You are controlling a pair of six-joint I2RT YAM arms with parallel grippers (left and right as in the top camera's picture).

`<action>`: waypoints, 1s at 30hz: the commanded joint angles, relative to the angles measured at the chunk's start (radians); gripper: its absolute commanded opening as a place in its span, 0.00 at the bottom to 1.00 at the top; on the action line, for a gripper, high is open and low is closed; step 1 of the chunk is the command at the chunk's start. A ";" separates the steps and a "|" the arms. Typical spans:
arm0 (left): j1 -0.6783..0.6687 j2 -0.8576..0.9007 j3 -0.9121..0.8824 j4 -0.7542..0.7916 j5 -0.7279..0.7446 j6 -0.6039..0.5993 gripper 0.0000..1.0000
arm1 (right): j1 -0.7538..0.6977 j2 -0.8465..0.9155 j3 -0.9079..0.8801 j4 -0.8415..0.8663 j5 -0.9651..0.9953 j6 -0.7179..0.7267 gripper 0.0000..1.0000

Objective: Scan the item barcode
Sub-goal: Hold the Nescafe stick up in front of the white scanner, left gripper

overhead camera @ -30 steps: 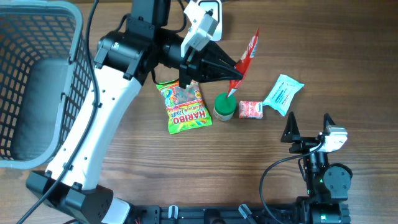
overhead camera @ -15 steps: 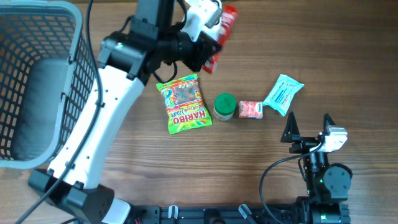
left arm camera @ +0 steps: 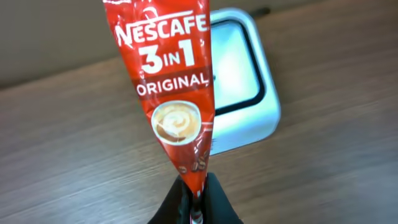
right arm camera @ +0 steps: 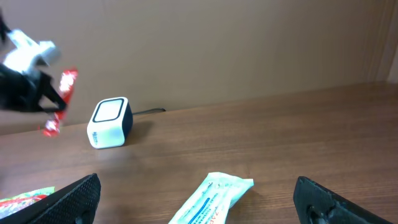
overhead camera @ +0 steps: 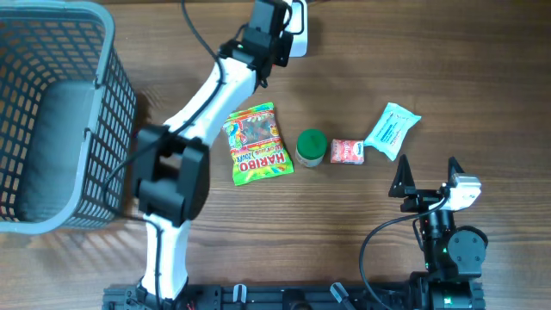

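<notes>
Red sachet (left arm camera: 177, 93) held at the scanner (left arm camera: 239, 81)
Clamped shut on the sachet's lower end, the left gripper (left arm camera: 196, 208) holds it off the table (left arm camera: 323, 155), just beside the white scanner. Well away from the scanner, the right gripper (overhead camera: 426, 172) sits with jaws wide apart, empty, a pale pack (right arm camera: 211, 196) lying between it and the scanner.

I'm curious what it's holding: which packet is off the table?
The red Nescafe sachet, pinched by the left gripper; the Haribo bag, pink packet and blue pack lie flat.
</notes>
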 commanded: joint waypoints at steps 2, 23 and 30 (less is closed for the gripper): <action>0.009 0.089 0.004 0.066 -0.009 0.001 0.04 | 0.004 -0.002 -0.001 0.003 0.013 -0.018 1.00; 0.029 0.154 0.008 0.100 0.114 0.161 0.04 | 0.004 -0.002 -0.001 0.003 0.013 -0.018 1.00; 0.000 0.154 0.077 -0.049 0.029 0.264 0.04 | 0.004 -0.002 -0.001 0.003 0.013 -0.017 1.00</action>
